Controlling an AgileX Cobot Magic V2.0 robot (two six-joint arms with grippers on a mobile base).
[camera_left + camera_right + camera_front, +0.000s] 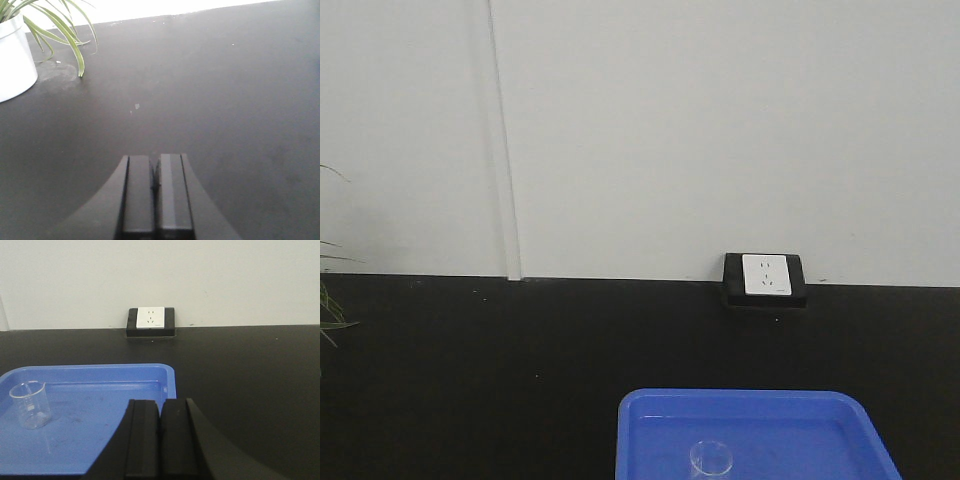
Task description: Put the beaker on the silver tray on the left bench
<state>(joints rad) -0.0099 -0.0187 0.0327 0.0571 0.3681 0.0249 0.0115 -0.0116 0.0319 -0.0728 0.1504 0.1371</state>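
- While hanging over the matte black surface (225,90), the left tool (155,164) and the right tool (160,406) are both seen closed, with nothing gripped.
- The small clear glass beaker (30,404) is seen upright inside the bright blue plastic tray (90,430), apart from both tools.

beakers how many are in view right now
1. The beaker stands upright inside the blue tray, toward its left end in the right wrist view; the front view shows the same one. More could sit outside the frames.
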